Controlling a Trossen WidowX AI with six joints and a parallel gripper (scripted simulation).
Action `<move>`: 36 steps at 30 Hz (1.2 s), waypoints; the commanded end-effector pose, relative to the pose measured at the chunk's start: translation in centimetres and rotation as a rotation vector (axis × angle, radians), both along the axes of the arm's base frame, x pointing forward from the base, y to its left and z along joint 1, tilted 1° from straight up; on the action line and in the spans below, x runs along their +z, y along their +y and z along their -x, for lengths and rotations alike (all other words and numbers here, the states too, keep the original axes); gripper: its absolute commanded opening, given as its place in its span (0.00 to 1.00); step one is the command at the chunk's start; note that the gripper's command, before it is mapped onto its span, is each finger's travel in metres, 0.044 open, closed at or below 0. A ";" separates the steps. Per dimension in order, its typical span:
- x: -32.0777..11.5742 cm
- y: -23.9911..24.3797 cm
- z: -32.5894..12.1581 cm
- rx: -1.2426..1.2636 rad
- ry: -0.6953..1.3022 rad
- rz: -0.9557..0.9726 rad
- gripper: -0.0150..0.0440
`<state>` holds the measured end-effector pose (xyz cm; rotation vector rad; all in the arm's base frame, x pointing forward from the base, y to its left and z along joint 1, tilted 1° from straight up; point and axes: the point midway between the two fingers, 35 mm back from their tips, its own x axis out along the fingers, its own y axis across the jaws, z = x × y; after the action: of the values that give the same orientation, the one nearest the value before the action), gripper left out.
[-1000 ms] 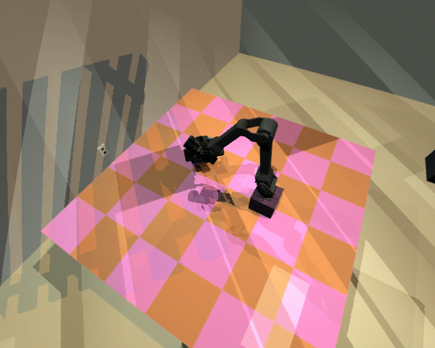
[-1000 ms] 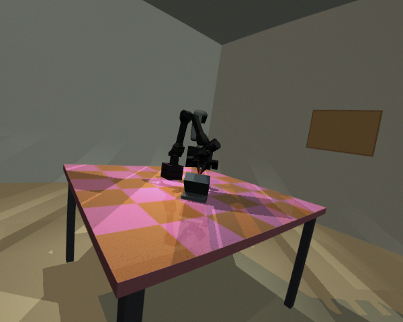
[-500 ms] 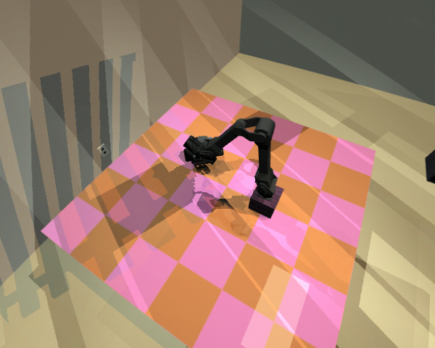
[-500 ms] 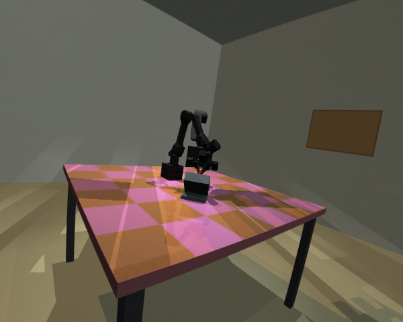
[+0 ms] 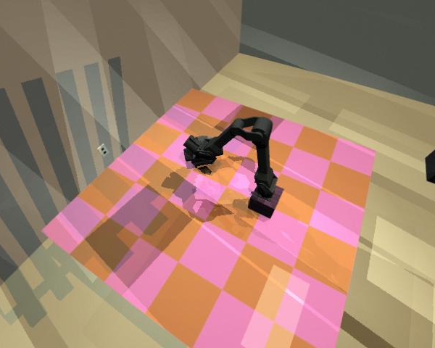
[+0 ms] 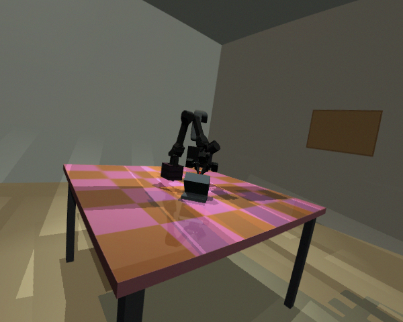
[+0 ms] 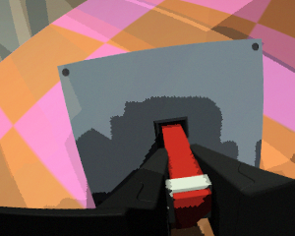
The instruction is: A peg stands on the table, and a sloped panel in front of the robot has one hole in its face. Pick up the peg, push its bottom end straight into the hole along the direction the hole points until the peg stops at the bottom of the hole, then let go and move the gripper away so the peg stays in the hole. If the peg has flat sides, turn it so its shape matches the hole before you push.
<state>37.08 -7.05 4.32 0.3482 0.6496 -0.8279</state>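
From the top view, the black arm [image 5: 260, 149] rises from its base [image 5: 265, 201] near the middle of the pink-and-orange checkered table [image 5: 217, 270] and folds over toward ten o'clock, ending in the gripper [image 5: 199, 162]. The gripper body hides most of the panel below it; only a small dark edge shows at its six o'clock side. The peg cannot be made out here.

From the exterior view, the grey sloped panel [image 6: 196, 186] stands on the table [image 6: 132, 239] just in front of the arm's base [image 6: 171, 170], at its four o'clock. The gripper [image 6: 199, 170] hangs directly above the panel's upper edge, and a small speck of the red peg [image 6: 198, 170] shows between the finger ends.

From the wrist view, the two black fingers are closed narrow on the red peg [image 7: 179, 153], which has flat sides and a white band [image 7: 187, 184] near its held end. The peg points toward twelve o'clock, and its far end meets the dark square hole [image 7: 170, 122] in the middle of the grey panel [image 7: 115, 92]. How deep the end sits in the hole cannot be told. Small dark dots mark the panel's corners at ten and one o'clock.
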 end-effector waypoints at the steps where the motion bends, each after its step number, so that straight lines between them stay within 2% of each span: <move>1: -0.1 -0.1 -0.3 0.005 -0.002 -0.002 0.25; 30: -0.8 -0.7 -0.6 0.000 0.000 0.000 0.25; 36: -0.8 -0.7 -0.6 0.000 0.000 0.000 0.52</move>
<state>37.72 -7.74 3.54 0.3481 0.6494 -0.8279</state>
